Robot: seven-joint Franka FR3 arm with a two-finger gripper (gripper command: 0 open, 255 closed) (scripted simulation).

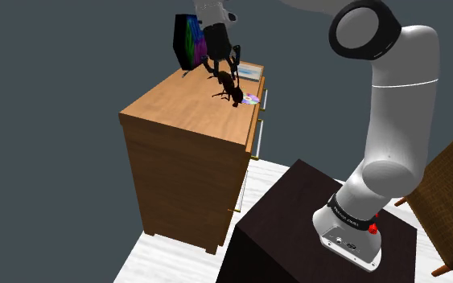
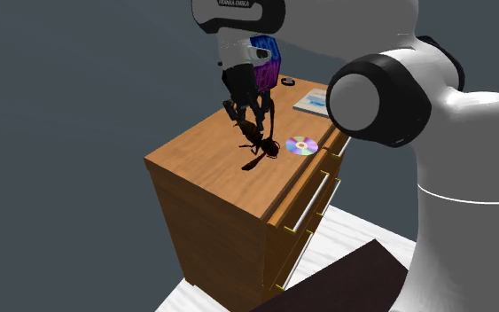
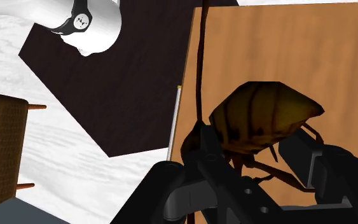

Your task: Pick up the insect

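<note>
Now | gripper [image 2: 249, 113] open at brown insect [image 2: 263, 142], which rests on wooden dresser [image 2: 203, 164] top near the disc [image 2: 301, 145] | risk: hold may end up narrow, a quick lift could shake it loose

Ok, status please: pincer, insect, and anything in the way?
Pincer open at insect. Insect on dresser top. Disc beside it, not touching.
</note>
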